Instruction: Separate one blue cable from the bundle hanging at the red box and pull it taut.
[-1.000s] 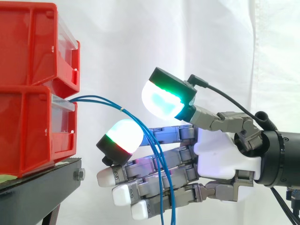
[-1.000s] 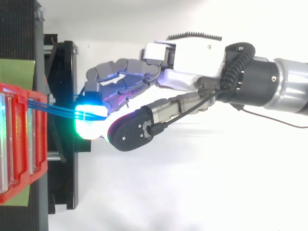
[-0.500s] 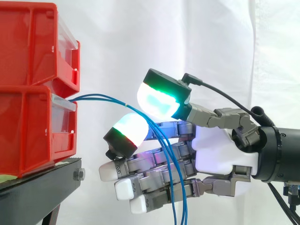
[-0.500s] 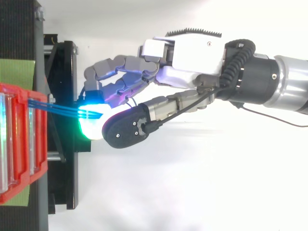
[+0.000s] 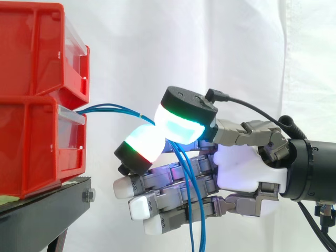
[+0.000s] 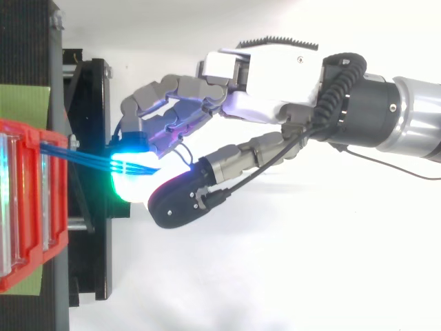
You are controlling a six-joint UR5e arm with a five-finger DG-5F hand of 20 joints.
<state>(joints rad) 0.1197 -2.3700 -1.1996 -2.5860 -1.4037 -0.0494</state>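
The 2 stacked bins (image 5: pixel 37 100) at 9 o'clock are bright red with clear fronts. The stand (image 5: pixel 50 210) below them, at 7 o'clock, is black. The cables (image 5: pixel 113 109) are blue. The hand (image 5: pixel 247 173) has a white palm and grey metal fingers. 1 pad (image 5: pixel 181 128) glows cyan and green under a black cap. Another pad (image 5: pixel 144 147), at 8 o'clock from it, glows white with a red band. The curtain (image 5: pixel 184 42) is plain white. Seen from above, a green patch (image 6: pixel 24 103) lies at 12 o'clock from the bins.
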